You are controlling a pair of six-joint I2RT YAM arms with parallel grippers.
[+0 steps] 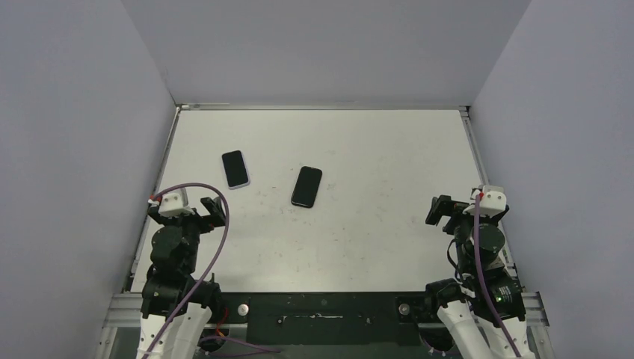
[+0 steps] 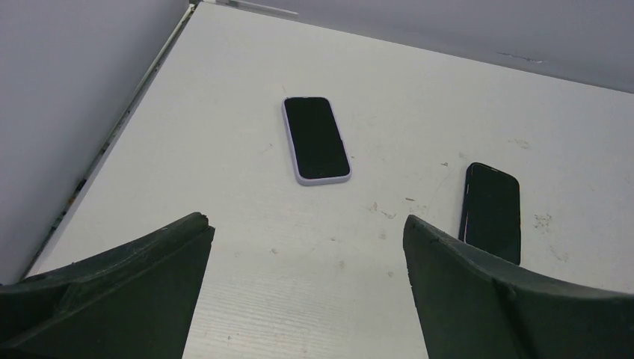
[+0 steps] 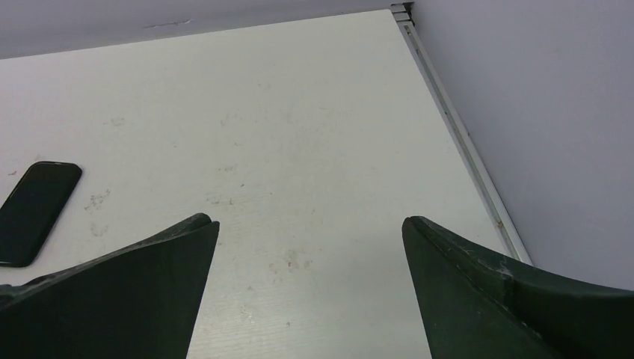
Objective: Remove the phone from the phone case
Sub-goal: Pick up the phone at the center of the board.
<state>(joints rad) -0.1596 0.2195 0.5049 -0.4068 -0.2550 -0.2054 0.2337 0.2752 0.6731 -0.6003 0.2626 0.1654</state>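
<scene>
A phone in a pale lilac case (image 1: 235, 169) lies screen up on the white table, left of the middle; it also shows in the left wrist view (image 2: 316, 139). A second phone in a dark case (image 1: 306, 186) lies to its right, seen in the left wrist view (image 2: 492, 211) and at the left edge of the right wrist view (image 3: 34, 212). My left gripper (image 1: 187, 209) is open and empty near the table's left front, short of both phones. My right gripper (image 1: 457, 209) is open and empty at the right front, far from them.
The white table (image 1: 374, 149) is boxed in by grey walls at the back and both sides, with a metal rail along the right edge (image 3: 463, 142) and the left edge (image 2: 119, 127). The arm bases stand on the near frame.
</scene>
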